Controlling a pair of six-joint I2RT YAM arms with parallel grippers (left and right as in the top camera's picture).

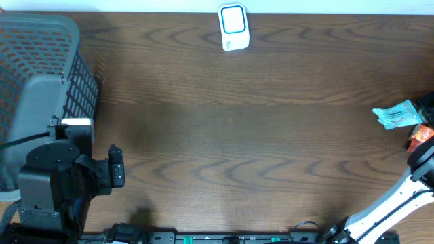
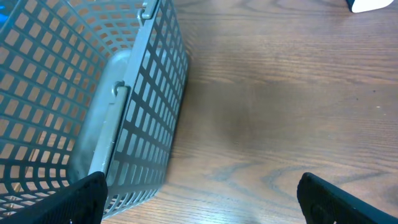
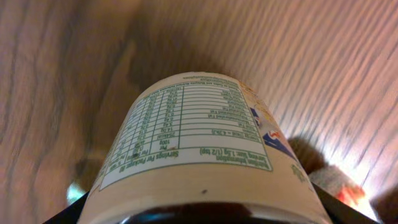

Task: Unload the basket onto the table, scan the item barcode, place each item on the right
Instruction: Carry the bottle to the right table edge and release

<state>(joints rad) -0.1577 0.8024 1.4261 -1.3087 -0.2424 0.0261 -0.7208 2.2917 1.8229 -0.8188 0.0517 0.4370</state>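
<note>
Your right jaws hold the container (image 3: 199, 130), a cream tub. Its nutrition table in green print faces the right wrist camera. Dark finger edges show at both lower corners of that view, with the tub between them. You cannot tell whether the tub rests on the tabletop (image 1: 230, 135) or hangs above it.

From overhead, the right arm (image 1: 400, 196) runs from 5 o'clock toward the 3 o'clock edge. Its end passes out of frame there, so the tub is hidden in that view. Near that edge lie a light-blue packet (image 1: 398, 115) and, just beside it toward 4 o'clock, an orange item (image 1: 420, 135).

The scanner (image 1: 234, 27), white with a blue-outlined window, sits at 12 o'clock, well apart from the right arm.

Your left arm (image 1: 54, 169) sits at 8 o'clock. The left jaws stand wide with bare wood between the black fingers (image 2: 84, 196). The grey mesh basket (image 1: 41, 74) stands just beside them, at 10 o'clock.
</note>
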